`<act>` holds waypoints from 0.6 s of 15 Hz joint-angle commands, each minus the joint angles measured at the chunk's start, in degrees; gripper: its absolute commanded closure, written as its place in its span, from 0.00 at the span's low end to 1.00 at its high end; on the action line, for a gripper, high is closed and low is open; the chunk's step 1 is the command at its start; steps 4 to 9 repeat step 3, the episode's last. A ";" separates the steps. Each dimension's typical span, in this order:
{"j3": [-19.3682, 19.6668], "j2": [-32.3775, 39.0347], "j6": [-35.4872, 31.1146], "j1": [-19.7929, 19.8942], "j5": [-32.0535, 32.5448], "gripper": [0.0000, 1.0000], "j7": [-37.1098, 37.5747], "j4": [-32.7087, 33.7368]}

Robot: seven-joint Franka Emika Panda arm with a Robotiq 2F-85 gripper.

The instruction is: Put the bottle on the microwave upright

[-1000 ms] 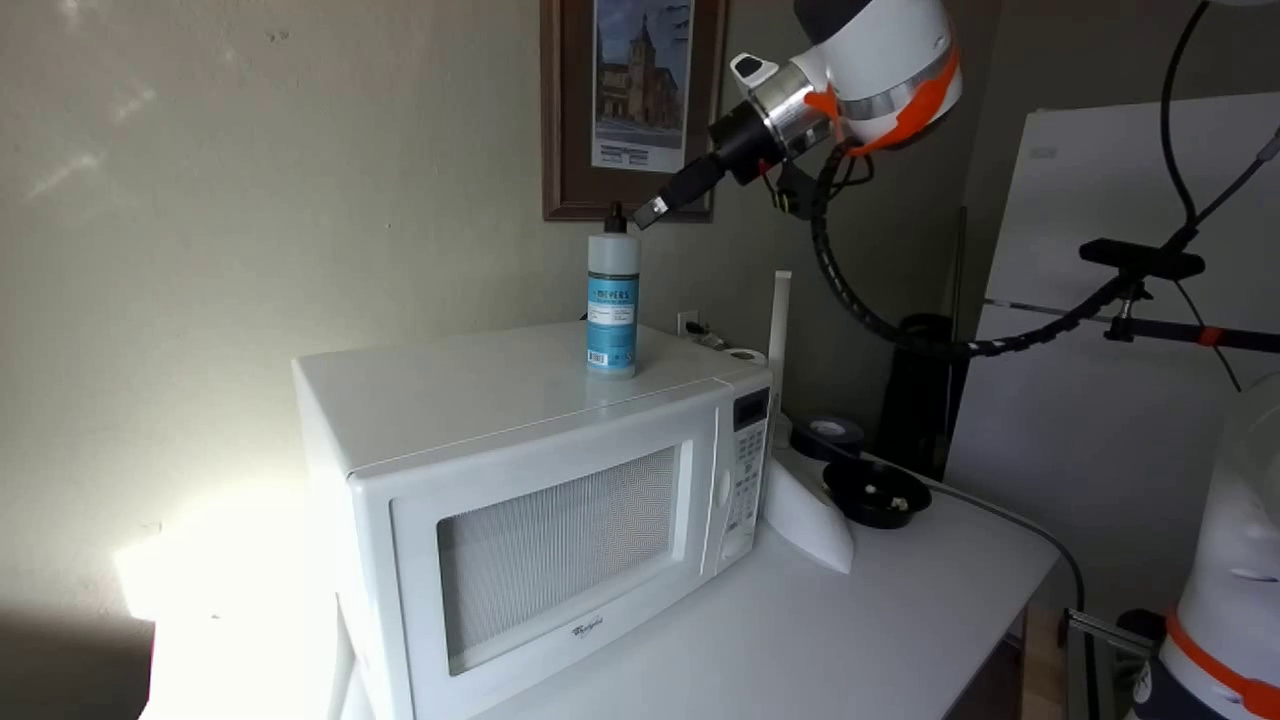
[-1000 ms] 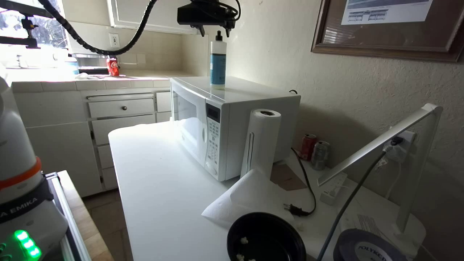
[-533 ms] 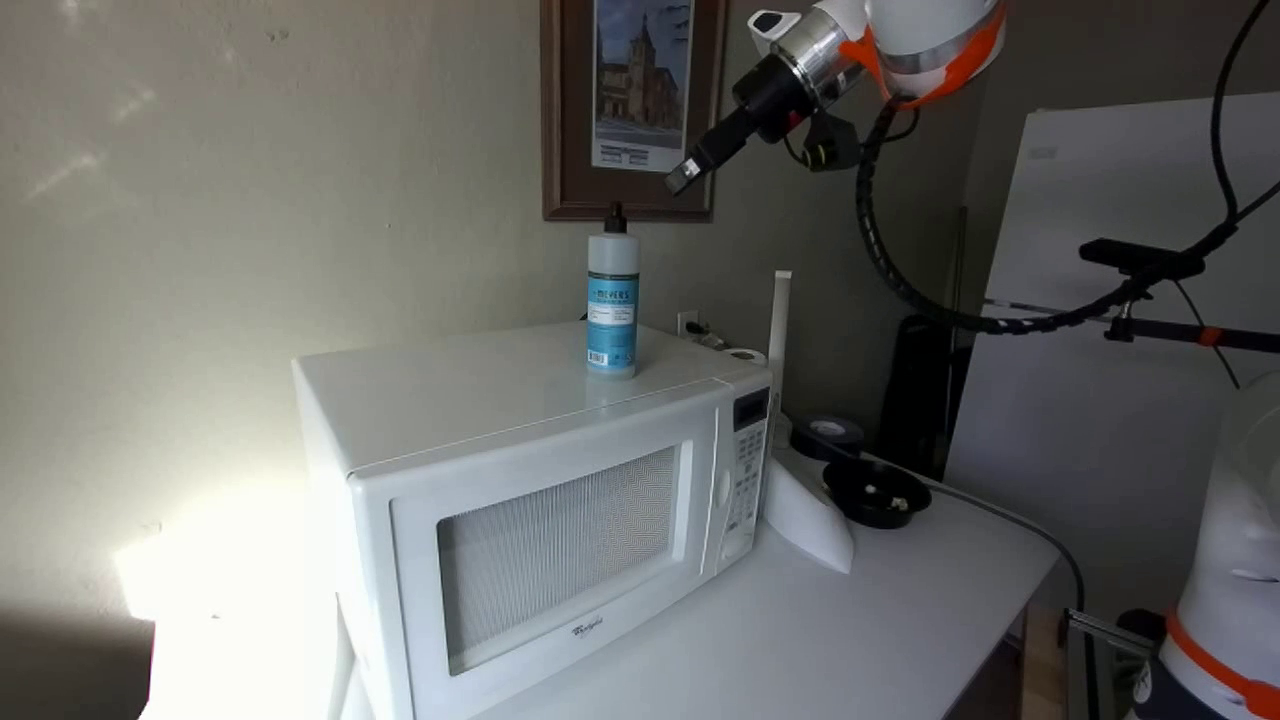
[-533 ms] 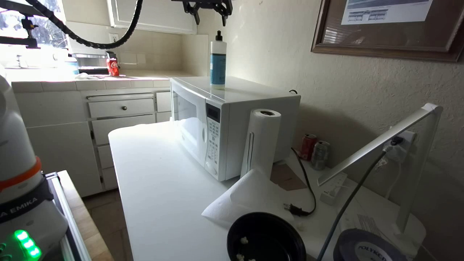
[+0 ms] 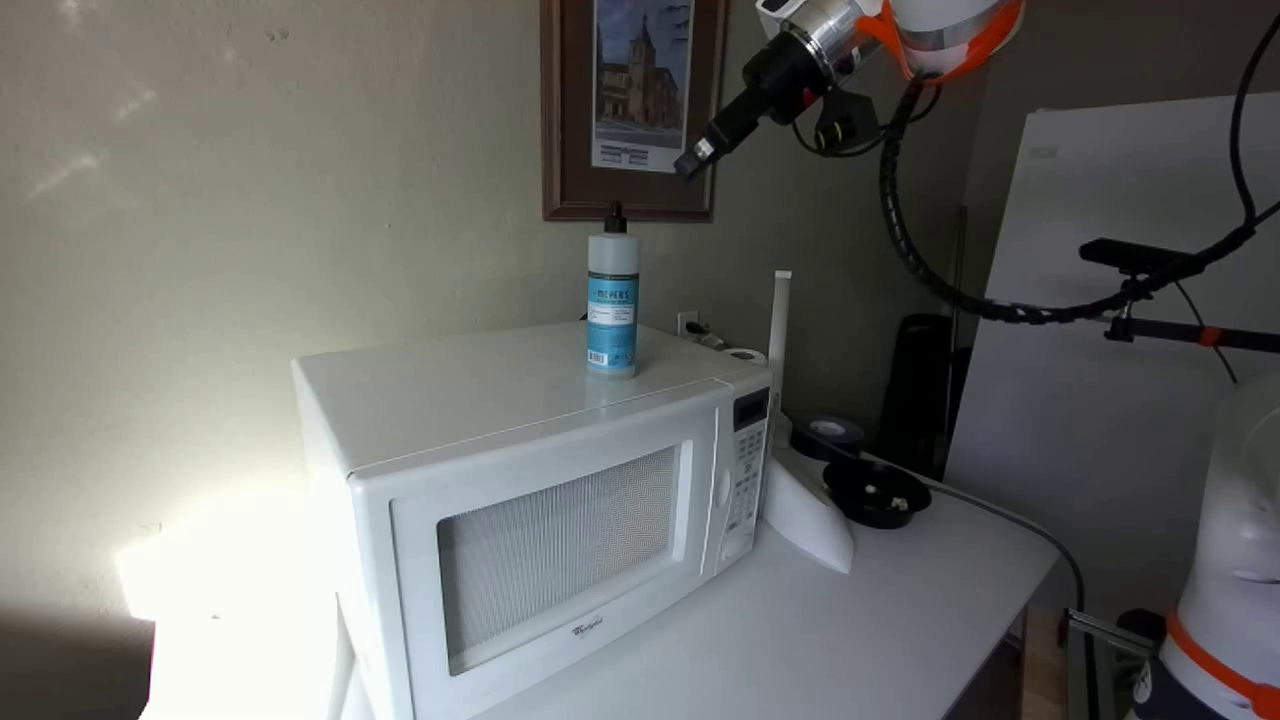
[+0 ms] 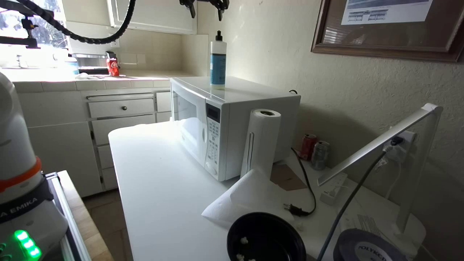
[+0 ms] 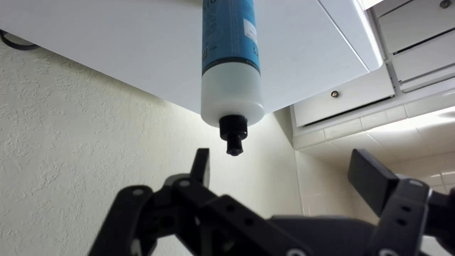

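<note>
The bottle (image 5: 612, 310) stands upright on top of the white microwave (image 5: 540, 560), near its front right part. It has a blue label, a whitish upper part and a black cap. It also stands upright in an exterior view (image 6: 218, 69) and fills the upper middle of the wrist view (image 7: 231, 71), cap pointing down the picture. My gripper (image 5: 690, 165) is above and to one side of the cap, apart from it. In the wrist view the jaws (image 7: 280, 158) are wide open with nothing between them. In an exterior view the open fingertips (image 6: 206, 16) hang above the cap.
A paper towel roll (image 6: 261, 145) stands beside the microwave. A black bowl (image 6: 266, 237), a tape roll (image 6: 369, 246), a desk lamp (image 6: 380, 145) and two cans (image 6: 314, 151) are on the table (image 6: 163, 188). A framed picture (image 5: 560, 120) hangs on the wall behind.
My gripper has moved up and away from the bottle's cap, rightward in an exterior view. It was open near the cap one second ago. The bottle and microwave have not moved.
</note>
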State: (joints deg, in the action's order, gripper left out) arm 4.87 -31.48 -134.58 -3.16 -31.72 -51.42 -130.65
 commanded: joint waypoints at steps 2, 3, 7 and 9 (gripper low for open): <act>1.94 -0.11 -0.50 -2.55 1.73 0.00 1.29 -0.02; 1.94 -0.11 -0.49 -2.58 1.73 0.00 1.32 -0.02; 1.94 -0.11 -0.49 -2.58 1.73 0.00 1.32 -0.02; 1.94 -0.11 -0.49 -2.58 1.73 0.00 1.32 -0.02</act>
